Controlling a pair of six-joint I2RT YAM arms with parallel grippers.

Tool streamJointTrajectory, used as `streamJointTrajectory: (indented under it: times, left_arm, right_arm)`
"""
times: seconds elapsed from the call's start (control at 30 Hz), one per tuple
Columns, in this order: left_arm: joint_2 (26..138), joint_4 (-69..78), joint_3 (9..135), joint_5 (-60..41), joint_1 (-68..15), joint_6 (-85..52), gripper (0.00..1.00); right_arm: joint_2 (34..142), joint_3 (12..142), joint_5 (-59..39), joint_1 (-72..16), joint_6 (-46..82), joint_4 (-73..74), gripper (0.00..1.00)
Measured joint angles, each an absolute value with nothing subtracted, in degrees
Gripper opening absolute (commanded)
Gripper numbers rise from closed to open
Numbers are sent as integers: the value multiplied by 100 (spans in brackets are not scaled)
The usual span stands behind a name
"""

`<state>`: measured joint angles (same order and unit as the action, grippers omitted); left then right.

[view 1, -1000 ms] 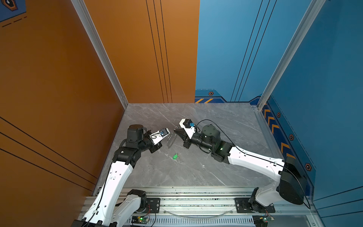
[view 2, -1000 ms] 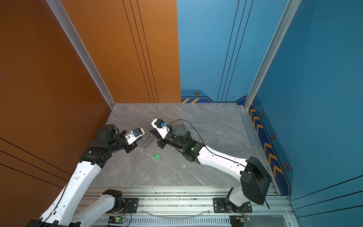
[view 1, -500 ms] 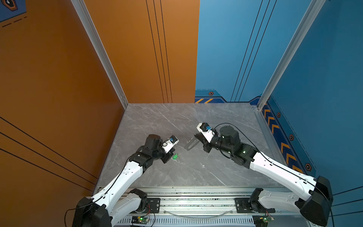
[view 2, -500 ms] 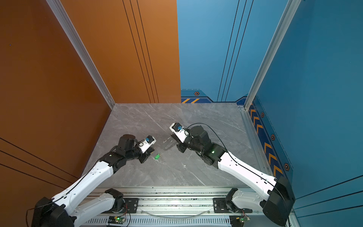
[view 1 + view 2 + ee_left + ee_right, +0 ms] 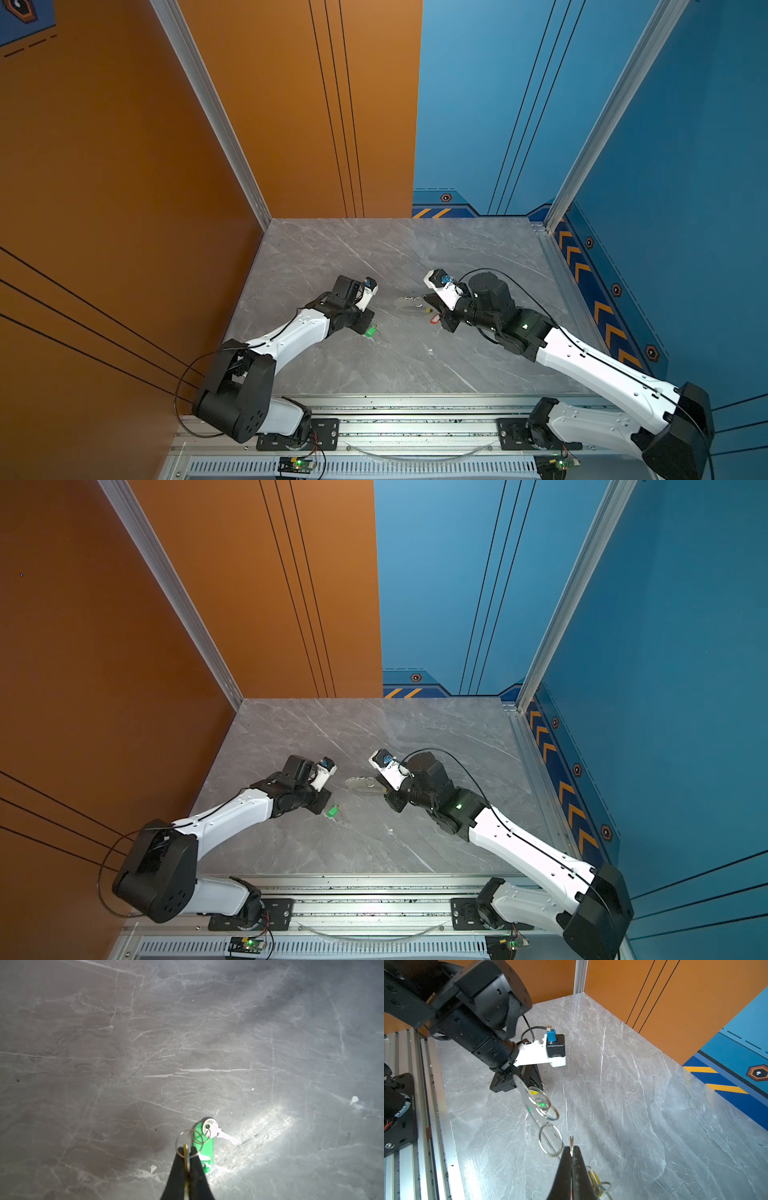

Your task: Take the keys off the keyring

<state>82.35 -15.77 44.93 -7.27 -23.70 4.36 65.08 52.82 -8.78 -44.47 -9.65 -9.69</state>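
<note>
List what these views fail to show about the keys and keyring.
yellow tag: left wrist view, only an edge shows between the left gripper's jaws.
red tag: in a top view, too small; label unreadable.
keyring: right wrist view, edge-on, so its cut-out is hidden.

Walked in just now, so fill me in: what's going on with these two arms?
The left gripper is shut on the yellow-tagged key, low over the green-tagged key that lies loose on the table. The right gripper is shut on the keyring at one of its metal rings, with the red-tagged key hanging beside it.
</note>
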Motion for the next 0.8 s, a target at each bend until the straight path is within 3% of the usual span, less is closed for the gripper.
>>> streamJointTrajectory:
  times: [0.33, 0.57, 0.8]
  left_arm:
    - [8971, -2259, 4873, -683, -2346, 106, 4]
    - [9070, -2429, 4987, -707, -2137, 14, 30]
    - [8923, -2565, 4987, -893, -1911, -71, 47]
  right_arm:
    - [6707, 5293, -871, -4451, -1122, -1186, 0]
    - [7063, 5522, -871, -4372, -1485, -1745, 0]
    - [7459, 5719, -902, -4274, -1793, -2222, 0]
